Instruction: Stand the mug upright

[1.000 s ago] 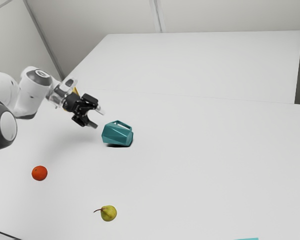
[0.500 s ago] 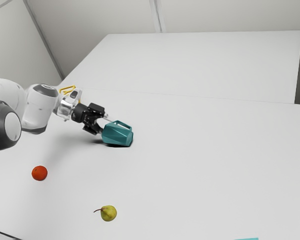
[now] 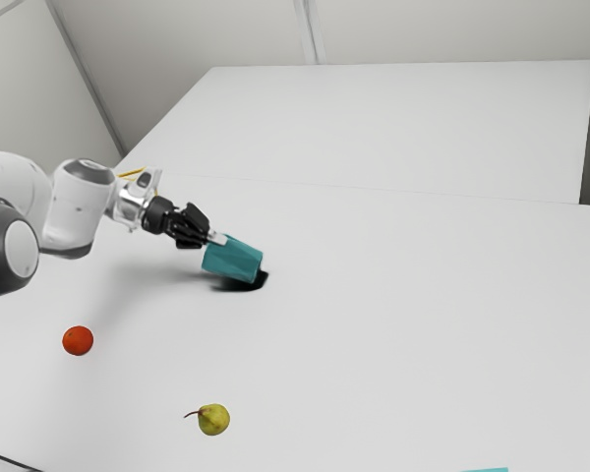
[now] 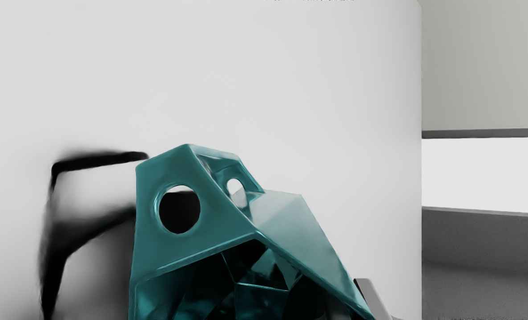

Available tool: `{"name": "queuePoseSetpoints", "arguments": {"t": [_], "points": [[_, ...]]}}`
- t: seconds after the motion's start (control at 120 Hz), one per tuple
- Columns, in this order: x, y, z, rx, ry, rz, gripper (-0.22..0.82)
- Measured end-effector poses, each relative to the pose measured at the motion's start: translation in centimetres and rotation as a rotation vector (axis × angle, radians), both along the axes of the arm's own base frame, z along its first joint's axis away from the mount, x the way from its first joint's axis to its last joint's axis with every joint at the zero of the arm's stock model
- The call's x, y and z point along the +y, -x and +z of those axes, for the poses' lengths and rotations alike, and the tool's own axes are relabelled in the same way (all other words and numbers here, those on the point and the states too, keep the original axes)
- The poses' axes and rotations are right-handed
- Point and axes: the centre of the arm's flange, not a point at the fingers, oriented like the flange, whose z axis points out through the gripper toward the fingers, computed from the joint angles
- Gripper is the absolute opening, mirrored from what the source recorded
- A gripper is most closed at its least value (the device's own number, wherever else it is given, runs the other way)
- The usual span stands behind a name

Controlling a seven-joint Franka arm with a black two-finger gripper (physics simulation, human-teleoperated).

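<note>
The gripper point(image 3: 217, 239) holds the teal mug point(image 3: 234, 260) by its wall at the open end. The mug is tilted on its side, its base toward the exterior view's right, with a dark shadow beneath it that suggests it is at least partly off the table. In the wrist view the mug point(image 4: 192, 249) shows its hollow inside and its handle with a round hole. There the gripper point(image 4: 355, 306) has one grey finger outside the wall and the other dimly visible inside the mouth.
On the white table point(image 3: 393, 324) lie an orange-red fruit point(image 3: 78, 340) and a green pear point(image 3: 213, 419), both nearer the exterior view's bottom edge. A yellow object point(image 3: 131, 173) is partly hidden behind the arm. A light-blue piece point(image 3: 488, 470) shows at the bottom edge.
My gripper came down to the mug and closed on its wall. The mug has since rolled, its handle turning out of the exterior view, and its shadow has spread below it.
</note>
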Motion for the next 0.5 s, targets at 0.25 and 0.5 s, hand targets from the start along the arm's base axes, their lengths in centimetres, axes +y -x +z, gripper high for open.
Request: {"name": "queuePoseSetpoints", "arguments": {"t": [0.25, 0.5], "points": [[-3.1, 0.5, 8.0, -0.07, -0.157, -0.121, -0.17], [-9.2, 0.6, 14.5, -0.064, -0.671, -0.345, -0.18]]}}
